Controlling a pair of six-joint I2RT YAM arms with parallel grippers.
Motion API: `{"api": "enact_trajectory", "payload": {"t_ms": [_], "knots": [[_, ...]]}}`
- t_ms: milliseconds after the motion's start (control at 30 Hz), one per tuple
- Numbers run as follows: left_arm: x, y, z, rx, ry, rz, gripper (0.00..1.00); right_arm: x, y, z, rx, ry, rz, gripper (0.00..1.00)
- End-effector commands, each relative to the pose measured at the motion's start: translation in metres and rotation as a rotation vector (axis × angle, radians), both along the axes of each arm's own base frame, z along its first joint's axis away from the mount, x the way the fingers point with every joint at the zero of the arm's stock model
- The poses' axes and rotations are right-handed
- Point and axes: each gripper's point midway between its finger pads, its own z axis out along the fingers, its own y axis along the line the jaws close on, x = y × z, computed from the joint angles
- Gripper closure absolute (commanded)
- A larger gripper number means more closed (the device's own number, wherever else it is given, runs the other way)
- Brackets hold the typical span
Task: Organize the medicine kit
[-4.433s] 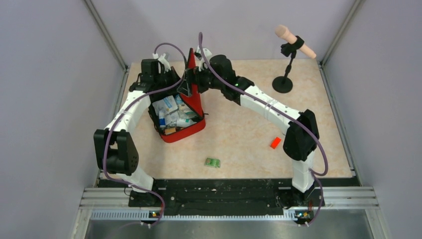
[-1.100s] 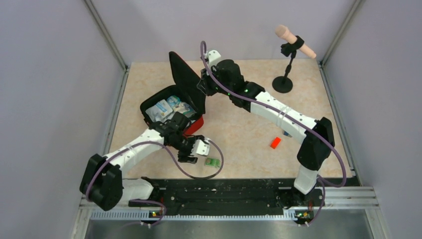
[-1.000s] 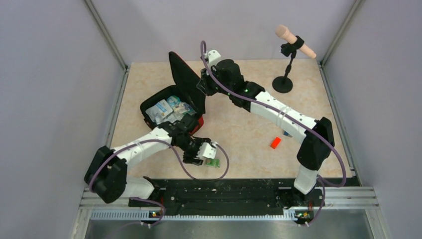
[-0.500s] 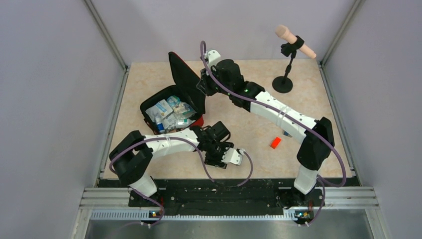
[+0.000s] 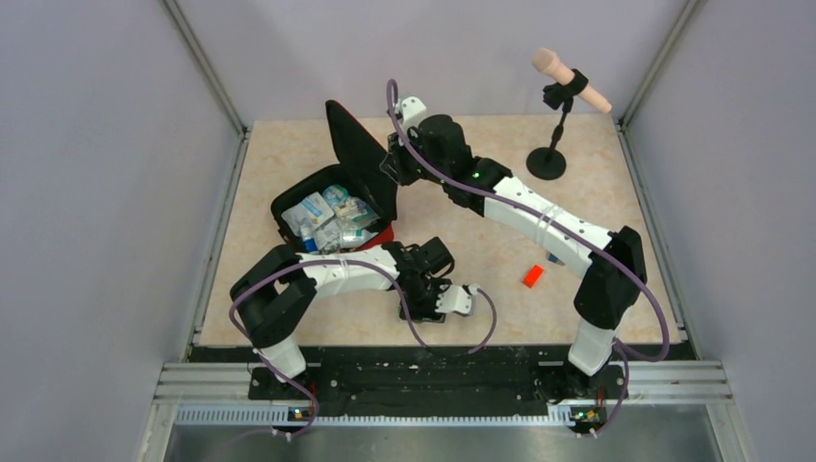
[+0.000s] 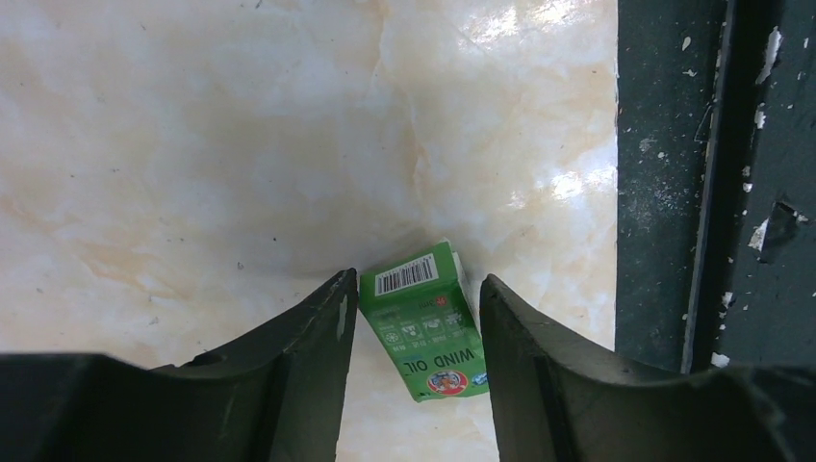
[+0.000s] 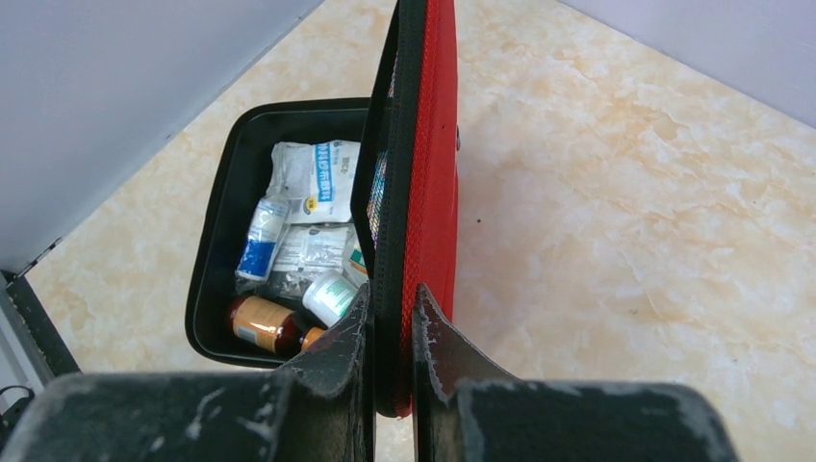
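Red medicine kit [image 7: 210, 269], lid [image 7: 431, 154] upright; black interior facing left

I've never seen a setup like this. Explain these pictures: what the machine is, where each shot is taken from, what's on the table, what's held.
Two robot arms are bolted at the near edge of a table, each ending in two fingers. One picture looks down from above and behind them; the other two come from cameras on the wrists. The right arm's fingers are shut on the upright lid of the red medicine kit, which holds packets and small bottles. The left arm's fingers stand open on either side of a green box lying on the table, not yet gripping it. A small red block and a microphone on a stand are also on the table.
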Motion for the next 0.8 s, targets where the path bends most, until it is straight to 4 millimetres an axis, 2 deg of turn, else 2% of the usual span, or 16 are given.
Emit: {"api": "enact_trajectory", "payload": {"t_ms": [0,133,200,300,433,600,767], "knots": [[0.003,-0.002,0.009,0.001,-0.001,0.074,0.45,0.000,0.001,0.008,-0.001,-0.013,0.013,0.92],[0.005,0.001,0.013,0.030,-0.001,0.137,0.36,0.000,0.001,0.007,-0.003,-0.013,0.015,0.92],[0.008,0.006,0.012,0.075,-0.003,0.188,0.36,0.000,0.000,0.006,-0.005,-0.014,0.013,0.92],[0.006,0.011,0.008,0.113,0.015,0.231,0.39,0.000,0.001,0.006,-0.008,-0.014,0.014,0.92],[0.000,0.004,0.008,0.082,0.053,0.265,0.42,0.001,0.000,0.006,-0.009,-0.017,0.011,0.92],[0.005,0.002,0.005,0.097,0.043,0.290,0.44,0.000,-0.001,0.005,-0.013,-0.019,0.011,0.92],[0.003,0.000,0.003,0.099,0.064,0.298,0.51,0.001,-0.003,0.004,-0.020,-0.025,0.003,0.92]]}}
